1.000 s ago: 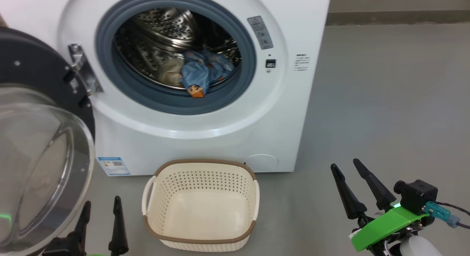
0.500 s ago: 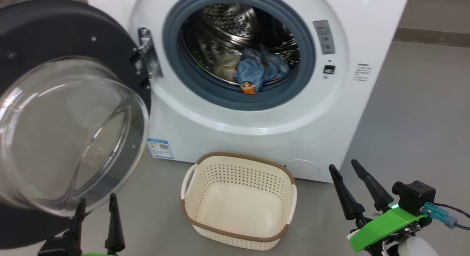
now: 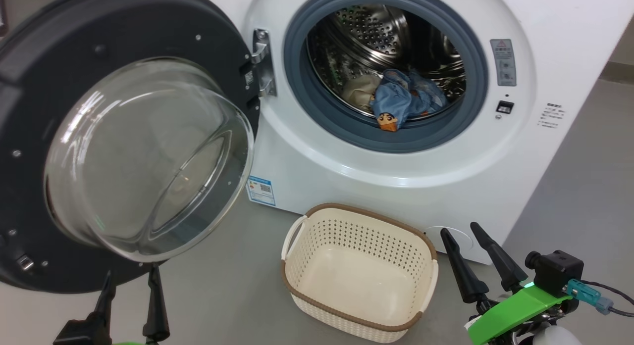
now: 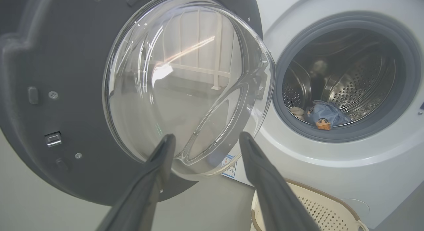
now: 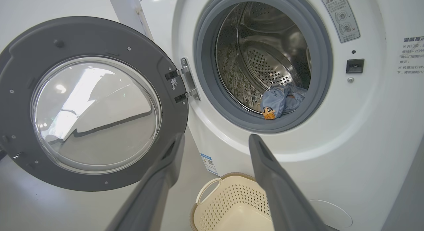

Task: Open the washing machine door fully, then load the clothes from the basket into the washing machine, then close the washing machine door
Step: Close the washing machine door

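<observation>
Head view: blue label sticker (image 3: 261,190), washing machine (image 3: 346,172) front.

Bright, even indoor light for you; sharp head view, softer wrist views.

You get glare streaks on the glass of the washing machine door (image 3: 148,157) at the left of the head view, and a bright reflected bar at the upper centre of the left wrist view. The drum (image 3: 376,43) glints at the top centre but falls dark toward its upper right. The basket (image 3: 297,266) casts only a faint shadow on the floor (image 3: 223,295). At the bottom of the wrist views the left gripper (image 4: 206,138) and the right gripper (image 5: 216,138) show blurred, out-of-focus fingers (image 4: 145,191), and the wide lens stretches shapes near the frame edges.
</observation>
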Controlling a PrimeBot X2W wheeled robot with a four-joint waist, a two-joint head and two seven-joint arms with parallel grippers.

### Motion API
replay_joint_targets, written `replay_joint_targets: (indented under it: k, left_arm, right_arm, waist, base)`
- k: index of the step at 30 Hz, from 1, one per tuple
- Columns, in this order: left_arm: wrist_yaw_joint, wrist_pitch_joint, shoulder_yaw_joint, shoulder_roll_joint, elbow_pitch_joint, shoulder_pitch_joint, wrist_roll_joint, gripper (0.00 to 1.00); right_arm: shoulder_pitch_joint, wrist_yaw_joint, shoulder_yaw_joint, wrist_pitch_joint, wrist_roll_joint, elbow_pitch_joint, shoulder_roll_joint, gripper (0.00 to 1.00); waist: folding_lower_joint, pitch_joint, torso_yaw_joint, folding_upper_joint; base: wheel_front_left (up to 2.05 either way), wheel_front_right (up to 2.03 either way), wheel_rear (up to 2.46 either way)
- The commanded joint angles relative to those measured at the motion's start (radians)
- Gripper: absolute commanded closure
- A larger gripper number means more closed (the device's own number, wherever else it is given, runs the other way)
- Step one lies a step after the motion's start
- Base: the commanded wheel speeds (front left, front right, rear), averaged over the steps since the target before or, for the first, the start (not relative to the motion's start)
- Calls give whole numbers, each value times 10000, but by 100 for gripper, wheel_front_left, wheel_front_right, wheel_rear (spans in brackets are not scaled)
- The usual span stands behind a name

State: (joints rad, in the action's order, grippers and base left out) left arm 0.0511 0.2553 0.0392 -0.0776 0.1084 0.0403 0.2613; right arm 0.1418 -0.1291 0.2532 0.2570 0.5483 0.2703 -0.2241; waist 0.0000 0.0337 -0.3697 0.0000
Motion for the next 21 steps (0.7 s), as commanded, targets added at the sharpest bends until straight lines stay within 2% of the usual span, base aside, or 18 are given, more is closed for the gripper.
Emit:
replay_joint_targets:
  k: [1,9,21]
  left_arm:
    - [-33,65,-308,-103,-193,-207,-110,0]
    - [-7,65,-305,-196,-227,-197,-116,0]
    - [76,65,-273,-251,-317,-111,-67,0]
  right_arm:
    - [61,-16,191,48,-2,-226,-39,0]
    - [81,-16,217,48,-9,-208,-4,0]
    - [51,-16,295,48,29,-185,-62,0]
  waist:
    - [0,26,-256,0]
    - [0,43,-522,0]
    - [0,63,-447,0]
  base:
    - [0,0,0]
    - [0,0,0]
    - [0,0,0]
